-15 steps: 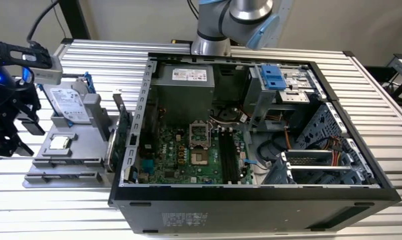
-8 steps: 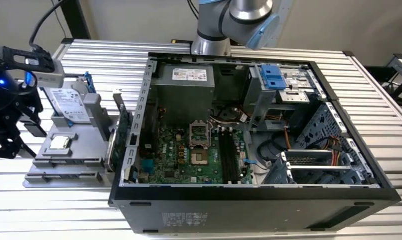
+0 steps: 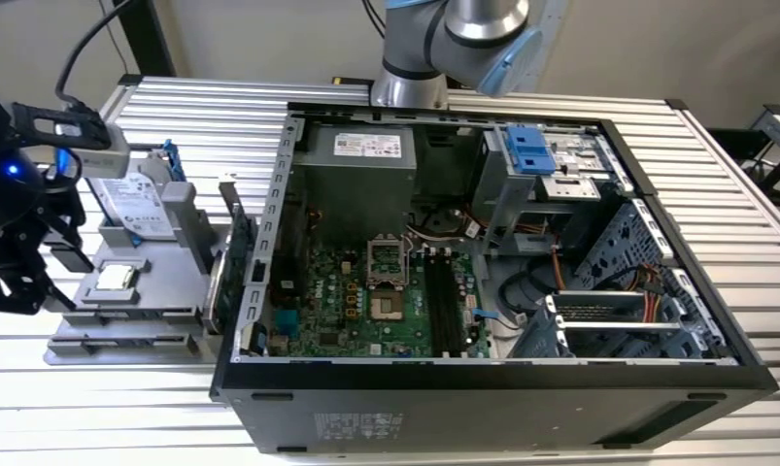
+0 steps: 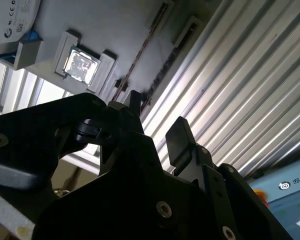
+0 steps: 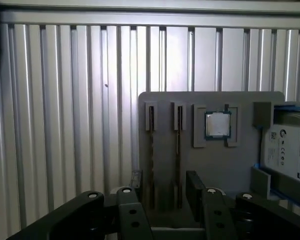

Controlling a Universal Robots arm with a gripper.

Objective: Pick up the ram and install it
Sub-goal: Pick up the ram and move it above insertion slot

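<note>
Lab — aluminium bench, robot arm.

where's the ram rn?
In the first wrist view the ram stands on edge in a slot of the grey holder, beside the processor chip, with the open pincer near it.

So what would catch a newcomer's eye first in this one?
The open computer case in the middle of the exterior view, its green motherboard exposed. At that view's left lies a gray holder; the first wrist view shows the gripper open above it, two ram sticks standing on edge beside a shiny processor chip.
</note>
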